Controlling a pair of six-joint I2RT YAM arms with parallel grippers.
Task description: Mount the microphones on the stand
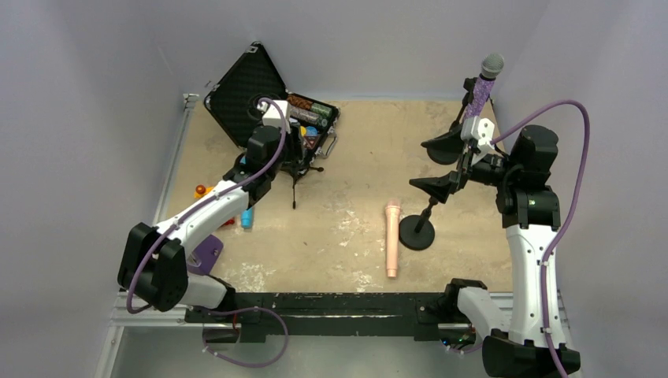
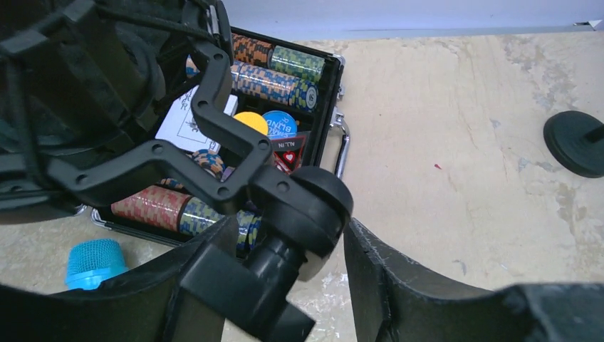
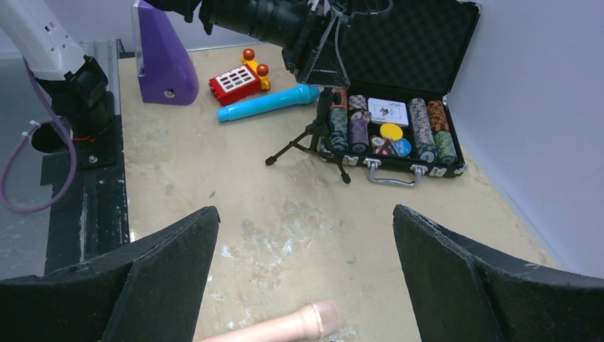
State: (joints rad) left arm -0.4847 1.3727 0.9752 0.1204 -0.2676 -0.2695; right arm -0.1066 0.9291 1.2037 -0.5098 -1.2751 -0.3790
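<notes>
My left gripper (image 2: 290,224) is closing on the black swivel joint (image 2: 306,203) of a small tripod stand (image 1: 297,169) that stands in front of the open case. The bright blue microphone (image 1: 246,217) lies on the table beside my left arm; its mesh head (image 2: 92,262) shows in the left wrist view. The peach-pink microphone (image 1: 391,237) lies flat mid-table and shows in the right wrist view (image 3: 285,328). The glittery purple microphone (image 1: 480,88) stands upright above the round-base stand (image 1: 416,232). My right gripper (image 1: 437,167) is open and empty, above the table (image 3: 305,214).
An open black case (image 1: 244,87) with poker chips (image 2: 274,71) sits at the back left. A red toy (image 3: 238,80) and a purple wedge (image 3: 162,60) lie near the left arm's base. The blue microphone (image 3: 267,103) lies behind the tripod (image 3: 317,135) in the right wrist view.
</notes>
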